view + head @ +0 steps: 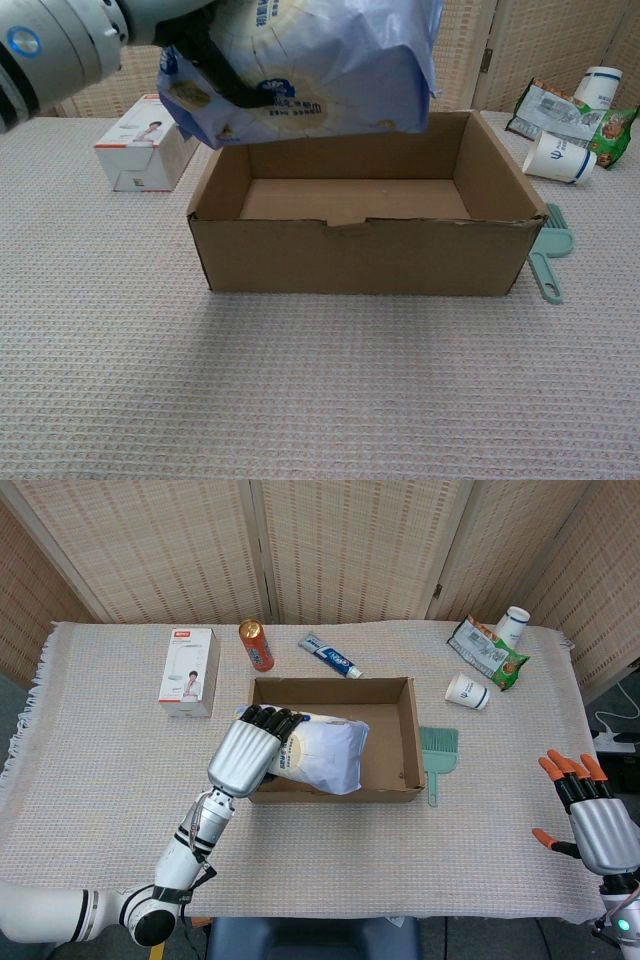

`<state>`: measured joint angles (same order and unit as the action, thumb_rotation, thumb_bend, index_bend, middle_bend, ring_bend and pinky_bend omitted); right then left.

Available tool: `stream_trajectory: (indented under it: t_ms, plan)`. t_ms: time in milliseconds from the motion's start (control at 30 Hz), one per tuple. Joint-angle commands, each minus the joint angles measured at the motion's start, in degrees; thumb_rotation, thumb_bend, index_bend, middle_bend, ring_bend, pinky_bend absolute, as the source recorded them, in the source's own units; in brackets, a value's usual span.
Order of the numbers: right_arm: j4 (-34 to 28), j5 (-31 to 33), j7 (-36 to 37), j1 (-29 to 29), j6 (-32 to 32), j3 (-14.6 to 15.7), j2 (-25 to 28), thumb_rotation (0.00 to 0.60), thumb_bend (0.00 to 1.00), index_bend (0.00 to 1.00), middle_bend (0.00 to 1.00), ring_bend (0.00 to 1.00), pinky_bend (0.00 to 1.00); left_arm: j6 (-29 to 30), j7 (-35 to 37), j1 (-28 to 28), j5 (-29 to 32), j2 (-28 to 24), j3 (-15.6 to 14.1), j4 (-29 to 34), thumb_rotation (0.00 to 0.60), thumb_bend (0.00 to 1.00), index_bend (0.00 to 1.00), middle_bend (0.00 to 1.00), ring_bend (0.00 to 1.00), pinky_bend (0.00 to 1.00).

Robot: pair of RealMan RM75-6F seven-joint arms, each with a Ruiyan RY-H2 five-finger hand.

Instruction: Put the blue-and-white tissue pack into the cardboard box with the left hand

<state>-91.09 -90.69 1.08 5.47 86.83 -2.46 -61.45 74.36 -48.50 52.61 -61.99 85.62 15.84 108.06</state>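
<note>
- The left robot hand (245, 757) has its fingers wrapped around one end of the soft blue-and-white plastic tissue pack (322, 752), carrying it in the air over the left half of the open brown cardboard box (410, 742).
- In the chest view the pack (310, 65) hangs above the box rim (365, 227), touching none of the walls.
- To place it well, I judge the pack should come a little further toward the box middle, then go down between the walls before the fingers let go, so it lands flat on the box floor rather than catching the left wall.
- The pack's long axis runs roughly left to right, along the box's length; its free end points toward the right wall, the held end toward the left.
- The right robot hand (596, 815) hovers over the right edge of the woven-cloth surface (350, 850), fingers spread, holding nothing.
</note>
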Motion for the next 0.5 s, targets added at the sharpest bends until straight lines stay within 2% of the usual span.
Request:
stream_trajectory:
  t_ms: [33, 200, 500]
  plan:
    - [-0.1, 0.2, 0.2, 0.0, 0.0, -0.1, 0.2, 0.6, 0.0, 0.07, 0.03, 0.0, 0.0, -2.1, -1.1, 2.4, 2.4, 3.0, 1.2, -2.3, 0.6, 0.28, 0.64, 0.69, 0.64, 0.68]
    - [-0.4, 0.4, 1.1, -0.2, 0.5, -0.5, 0.7, 0.6, 0.0, 0.07, 0.03, 0.0, 0.0, -3.6, -1.9, 5.2, 4.8, 6.1, 3.1, -5.8, 0.6, 0.28, 0.65, 0.69, 0.64, 0.69]
    - [-0.4, 0.8, 2.4, -0.2, 0.1, -0.7, 1.4, 0.6, 0.0, 0.07, 0.03, 0.0, 0.0, -6.4, -1.8, 9.2, 7.4, 11.0, 4.3, -14.0, 0.6, 0.28, 0.65, 0.69, 0.64, 0.69]
